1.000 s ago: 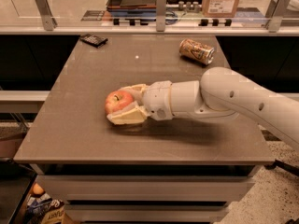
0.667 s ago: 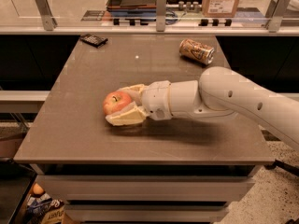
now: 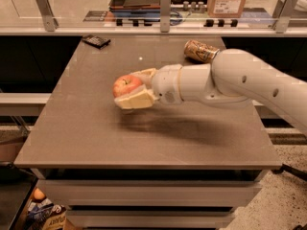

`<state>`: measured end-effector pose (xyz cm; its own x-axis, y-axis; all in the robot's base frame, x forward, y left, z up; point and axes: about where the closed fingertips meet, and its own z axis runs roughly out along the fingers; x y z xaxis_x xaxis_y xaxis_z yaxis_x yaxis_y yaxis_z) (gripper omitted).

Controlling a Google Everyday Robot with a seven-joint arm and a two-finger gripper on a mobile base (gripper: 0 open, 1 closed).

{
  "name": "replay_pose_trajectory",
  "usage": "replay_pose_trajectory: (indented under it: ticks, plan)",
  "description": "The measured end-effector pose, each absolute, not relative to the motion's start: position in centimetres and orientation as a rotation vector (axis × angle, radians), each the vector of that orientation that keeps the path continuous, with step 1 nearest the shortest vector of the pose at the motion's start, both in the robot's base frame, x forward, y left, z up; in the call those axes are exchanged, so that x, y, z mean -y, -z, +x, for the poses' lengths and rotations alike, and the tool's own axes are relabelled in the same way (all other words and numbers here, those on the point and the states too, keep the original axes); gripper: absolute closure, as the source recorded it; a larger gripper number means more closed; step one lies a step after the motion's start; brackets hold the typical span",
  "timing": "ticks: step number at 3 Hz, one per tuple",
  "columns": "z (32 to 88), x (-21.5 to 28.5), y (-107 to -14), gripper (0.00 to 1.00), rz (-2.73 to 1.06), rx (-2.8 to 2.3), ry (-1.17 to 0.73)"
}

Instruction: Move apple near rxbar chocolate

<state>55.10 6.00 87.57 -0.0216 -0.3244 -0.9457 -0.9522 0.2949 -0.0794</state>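
The apple (image 3: 123,85) is gripped between the two fingers (image 3: 136,99) of the gripper (image 3: 128,88), which are closed against its sides. It is held over the middle of the desk (image 3: 96,143), slightly toward the left edge. The shadow cast below suggests it is kept clear of the surface, so that it can be carried without dragging. The rxbar chocolate (image 3: 96,41) is seen flat at the far left corner, well apart. A tan can (image 3: 199,51) lies by the far edge, toward the right.

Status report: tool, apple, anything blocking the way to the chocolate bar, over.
Tool shut on apple, over middle of table. Rxbar chocolate at far left corner, apart from apple. Can far right, off the path.
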Motion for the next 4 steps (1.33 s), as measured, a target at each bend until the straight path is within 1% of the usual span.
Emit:
replay_pose_trajectory:
  ticks: [2,4]
  plan:
    - [63.3,-2.5,-93.1,1.0,-1.068,-1.634,-0.636]
    - [73.0,-3.5,-94.8,1.0,-1.004,-1.583,-0.58]
